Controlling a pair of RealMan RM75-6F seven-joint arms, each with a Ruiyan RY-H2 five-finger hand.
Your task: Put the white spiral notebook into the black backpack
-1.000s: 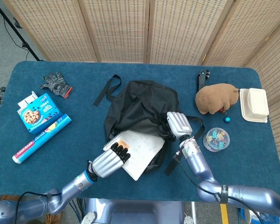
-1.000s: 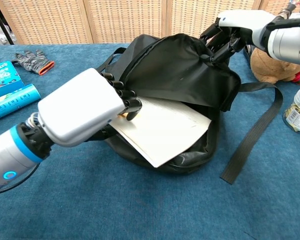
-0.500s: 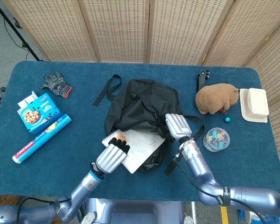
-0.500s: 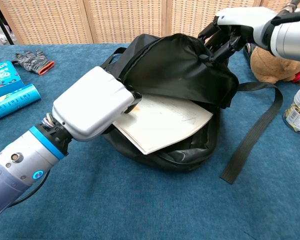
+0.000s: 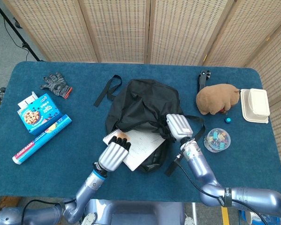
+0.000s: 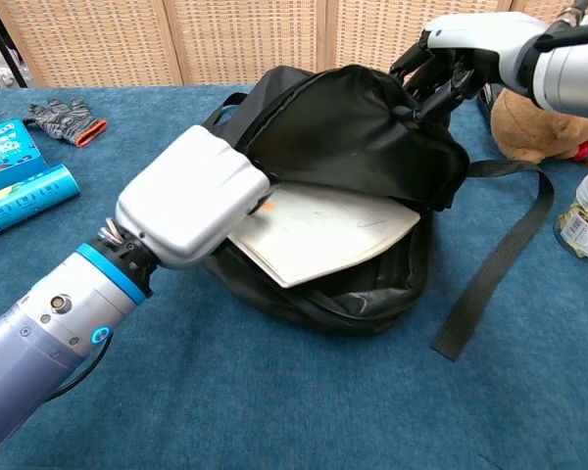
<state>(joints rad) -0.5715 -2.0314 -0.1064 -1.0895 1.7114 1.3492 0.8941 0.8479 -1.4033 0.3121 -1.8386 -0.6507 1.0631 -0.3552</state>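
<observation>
The task looks about midway: the white spiral notebook (image 6: 318, 231) lies slanted in the mouth of the black backpack (image 6: 353, 137), its far part under the raised upper flap, while its near corner and left spiral edge stick out over the lower lip toward six o'clock in the chest view. In the head view the notebook (image 5: 139, 147) sits at the backpack's (image 5: 143, 105) seven o'clock edge, much of its white cover showing. The left hand (image 6: 191, 208) rests against the notebook's spiral end, its dark fingers reaching over that edge; whether it pinches the cover or only presses on it I cannot tell, since the pale back of the hand hides the contact. The right hand (image 6: 451, 54), at the bag's one o'clock in the chest view, has its fingers curled into the black fabric of the flap and holds the opening up. In my judgement what is left is to push the notebook deeper, toward twelve o'clock, until the exposed corner clears the lower lip, and then let go of both notebook and flap. The lip could catch that corner.
</observation>
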